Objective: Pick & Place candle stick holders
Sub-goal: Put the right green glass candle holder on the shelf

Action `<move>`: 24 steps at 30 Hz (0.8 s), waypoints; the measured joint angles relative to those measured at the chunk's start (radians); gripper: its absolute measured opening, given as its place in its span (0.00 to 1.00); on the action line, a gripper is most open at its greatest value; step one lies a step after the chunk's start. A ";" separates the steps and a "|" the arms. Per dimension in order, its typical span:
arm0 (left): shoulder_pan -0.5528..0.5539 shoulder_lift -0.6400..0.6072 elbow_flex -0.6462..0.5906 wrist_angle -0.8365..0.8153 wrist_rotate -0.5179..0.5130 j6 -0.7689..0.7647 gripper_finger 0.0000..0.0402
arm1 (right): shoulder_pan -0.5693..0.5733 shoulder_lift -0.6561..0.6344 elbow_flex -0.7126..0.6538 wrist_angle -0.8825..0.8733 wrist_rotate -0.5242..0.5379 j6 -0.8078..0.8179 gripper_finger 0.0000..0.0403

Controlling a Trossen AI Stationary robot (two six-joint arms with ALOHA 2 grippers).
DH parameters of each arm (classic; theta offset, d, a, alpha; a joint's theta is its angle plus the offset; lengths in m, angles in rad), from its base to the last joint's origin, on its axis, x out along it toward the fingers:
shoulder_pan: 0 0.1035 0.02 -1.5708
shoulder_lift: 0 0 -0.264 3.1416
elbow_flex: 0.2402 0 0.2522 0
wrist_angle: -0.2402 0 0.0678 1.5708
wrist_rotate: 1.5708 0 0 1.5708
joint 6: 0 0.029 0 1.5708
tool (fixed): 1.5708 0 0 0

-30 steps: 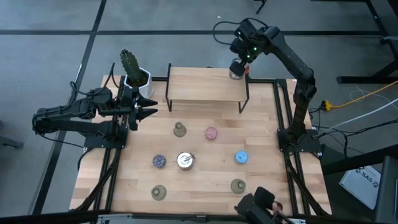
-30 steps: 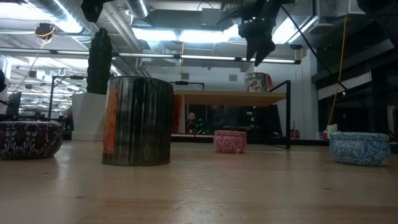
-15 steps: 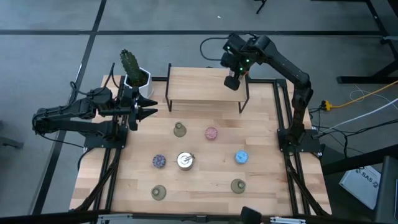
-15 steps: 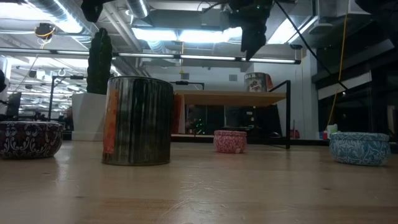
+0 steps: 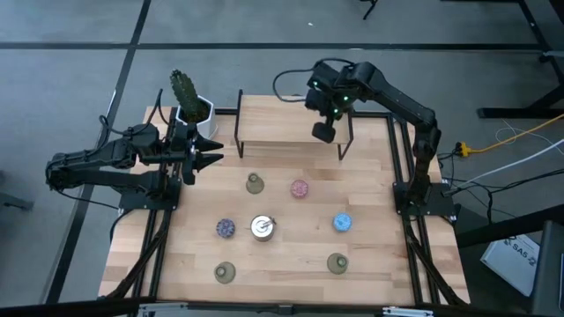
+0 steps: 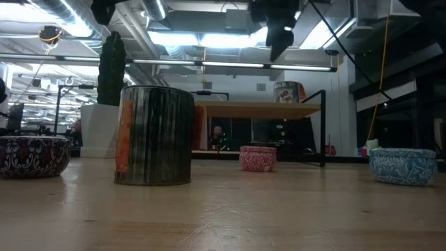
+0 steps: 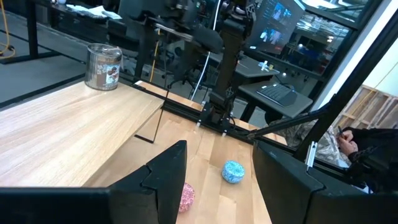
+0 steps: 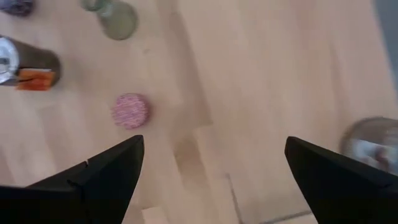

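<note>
One silvery cup now stands alone on the raised shelf; the right gripper has let it go and swung away over the shelf's front edge, fingers spread wide, empty. Below it lies the pink holder. The left gripper waits open beside the cactus pot.

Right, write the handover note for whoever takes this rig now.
Right gripper: open, empty, above the shelf.
Left gripper: open, empty, waiting at the table's left edge.
Done: one silvery cup stands on the shelf.
Left on the table: second silvery cup, pink holder, blue holder, dark speckled holder, and three olive holders.
</note>
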 joint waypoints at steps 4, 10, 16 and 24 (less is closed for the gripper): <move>0.000 0.000 0.000 0.000 0.000 0.000 0.45 | 0.044 -0.007 0.000 0.000 0.000 0.015 0.97; 0.000 0.000 0.000 0.000 0.000 -0.001 0.45 | 0.117 -0.031 -0.002 0.000 0.000 0.047 0.97; 0.000 0.000 0.000 0.000 0.016 0.007 0.45 | 0.201 -0.098 -0.002 0.000 0.000 0.086 0.97; 0.000 0.000 0.000 0.000 0.060 0.071 0.45 | 0.331 -0.190 -0.002 0.000 0.000 0.162 0.97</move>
